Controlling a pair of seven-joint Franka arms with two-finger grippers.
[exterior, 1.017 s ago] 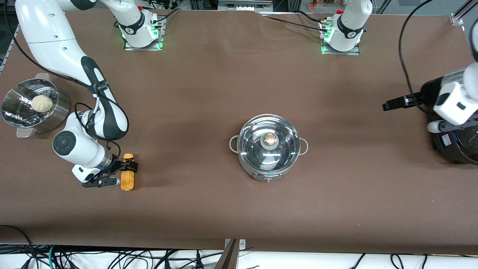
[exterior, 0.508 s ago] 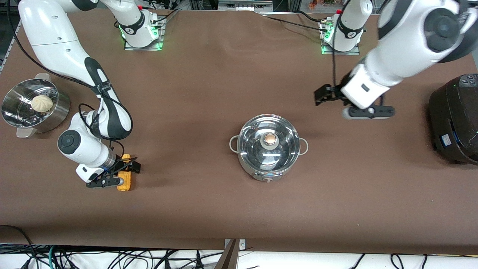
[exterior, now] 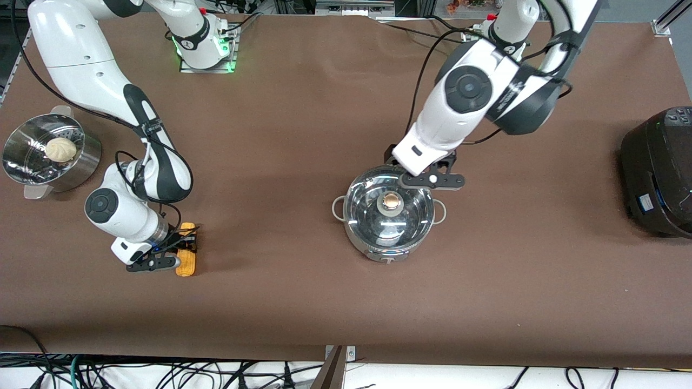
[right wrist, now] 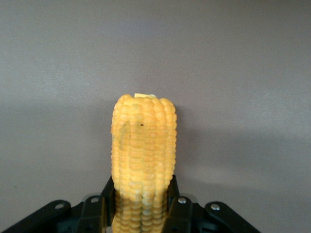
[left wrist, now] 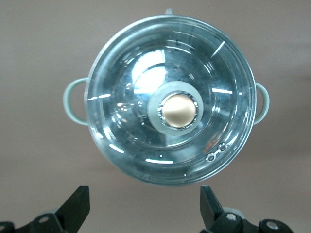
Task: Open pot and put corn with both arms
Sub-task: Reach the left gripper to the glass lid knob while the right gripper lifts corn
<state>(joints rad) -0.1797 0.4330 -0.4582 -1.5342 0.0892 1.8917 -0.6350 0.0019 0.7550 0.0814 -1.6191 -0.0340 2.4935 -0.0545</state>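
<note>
Counting across the brown tabletop (exterior: 303, 135): two steel pots, one corn cob, one white bun, one black cooker, two arms. The shiny round stainless-steel pot (exterior: 388, 216) sits mid-tabletop with two small loop side handles, and its round clear glass lid (left wrist: 171, 99) with a tan knob (left wrist: 180, 110) is on. The left gripper (left wrist: 145, 208) hangs over the pot's rim on the side toward the arm bases; its black fingers (left wrist: 77, 206) are spread wide with nothing between them, and the knob lies ahead of the fingertips, not between them. The short yellow-orange corn cob (right wrist: 143, 150), with neat rows of kernels, lies toward the right arm's end of the tabletop; the right gripper (exterior: 181, 249) has its fingers (right wrist: 176, 209) closed against the cob's two sides, and most of the cob sticks out past the fingertips. Near the same end, the steel pot with the perforated steamer insert (exterior: 46, 156) holds the round white bun (exterior: 60, 149). The large black cooker (exterior: 657, 173) stands at the left arm's end.
</note>
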